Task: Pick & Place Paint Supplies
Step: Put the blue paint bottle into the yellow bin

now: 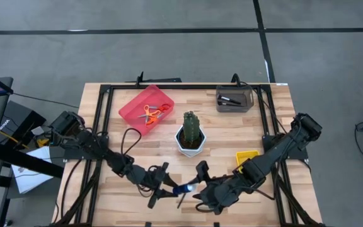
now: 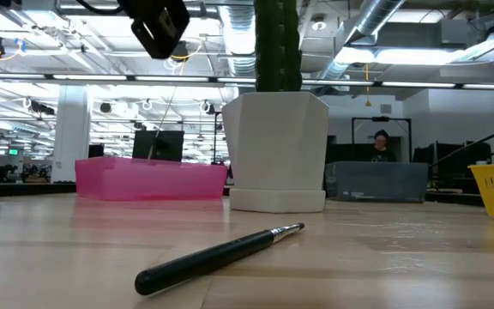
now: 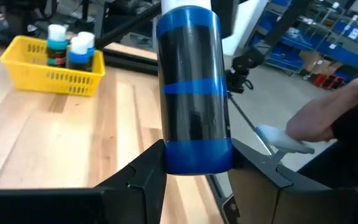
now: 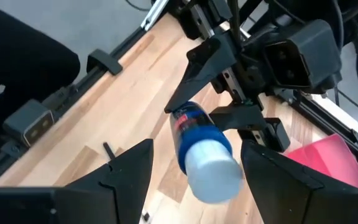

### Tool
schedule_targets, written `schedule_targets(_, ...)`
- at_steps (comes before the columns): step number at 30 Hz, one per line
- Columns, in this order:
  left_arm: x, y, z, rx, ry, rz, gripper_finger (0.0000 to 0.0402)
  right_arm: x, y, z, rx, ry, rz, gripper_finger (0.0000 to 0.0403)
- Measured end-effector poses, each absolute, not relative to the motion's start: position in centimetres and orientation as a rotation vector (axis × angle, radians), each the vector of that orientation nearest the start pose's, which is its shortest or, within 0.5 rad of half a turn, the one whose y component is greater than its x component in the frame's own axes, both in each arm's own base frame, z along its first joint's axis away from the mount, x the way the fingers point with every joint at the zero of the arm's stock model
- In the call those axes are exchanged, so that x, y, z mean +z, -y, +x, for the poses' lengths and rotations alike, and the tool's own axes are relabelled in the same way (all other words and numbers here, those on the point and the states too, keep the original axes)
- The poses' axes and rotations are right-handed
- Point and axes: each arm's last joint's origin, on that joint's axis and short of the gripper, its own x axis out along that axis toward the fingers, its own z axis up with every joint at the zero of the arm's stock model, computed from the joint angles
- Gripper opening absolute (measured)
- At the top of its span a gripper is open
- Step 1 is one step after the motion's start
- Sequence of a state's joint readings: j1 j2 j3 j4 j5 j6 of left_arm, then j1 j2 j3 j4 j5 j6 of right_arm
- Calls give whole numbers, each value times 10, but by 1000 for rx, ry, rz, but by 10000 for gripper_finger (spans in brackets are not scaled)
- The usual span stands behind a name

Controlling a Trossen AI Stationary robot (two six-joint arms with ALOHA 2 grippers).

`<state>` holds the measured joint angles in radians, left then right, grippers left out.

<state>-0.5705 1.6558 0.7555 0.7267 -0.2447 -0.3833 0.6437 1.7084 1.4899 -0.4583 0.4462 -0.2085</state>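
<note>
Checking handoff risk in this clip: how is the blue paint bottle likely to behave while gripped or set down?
The paint bottle looks stiff and glossy, so it may slip in the left pincer, which grips only its base. Being round, it would probably roll if laid on the table. It seems light.

High view overhead; low view tabletop-level, near cactus pot [image 2: 277,150]; wrist views close, sharing bottle [image 3: 191,93].

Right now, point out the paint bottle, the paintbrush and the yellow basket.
paint bottle [image 3: 194,106]: left wrist view, middle of its dark label, held between the left gripper's fingers.
paintbrush [image 2: 217,256]: low view, mid handle, lying on the table.
yellow basket [image 3: 42,78]: left wrist view, its front mesh wall.
</note>
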Motion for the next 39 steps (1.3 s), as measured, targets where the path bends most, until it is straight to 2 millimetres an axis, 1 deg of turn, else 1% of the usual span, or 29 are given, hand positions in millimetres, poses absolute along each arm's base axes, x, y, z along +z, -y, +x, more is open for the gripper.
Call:
schedule_targets(4, 194, 172, 289, -271, -236, -321, 143, 310, -218, 311, 252, -584, -567, 240)
schedule_targets(16, 194, 172, 289, -288, -238, -322, 143, 309, -217, 311, 249, -595, -574, 240)
schedule_targets(25, 194, 172, 289, -287, -238, -321, 143, 308, -209, 316, 221, -614, -546, 240)
schedule_targets(30, 194, 172, 289, -288, -238, -321, 143, 308, -209, 315, 222, -617, -547, 238)
schedule_targets(34, 194, 172, 289, -288, -238, -321, 143, 308, -209, 315, 221, -619, -538, 215)
schedule_targets(39, 194, 172, 289, -287, -238, -320, 143, 307, -209, 315, 220, -622, -539, 160)
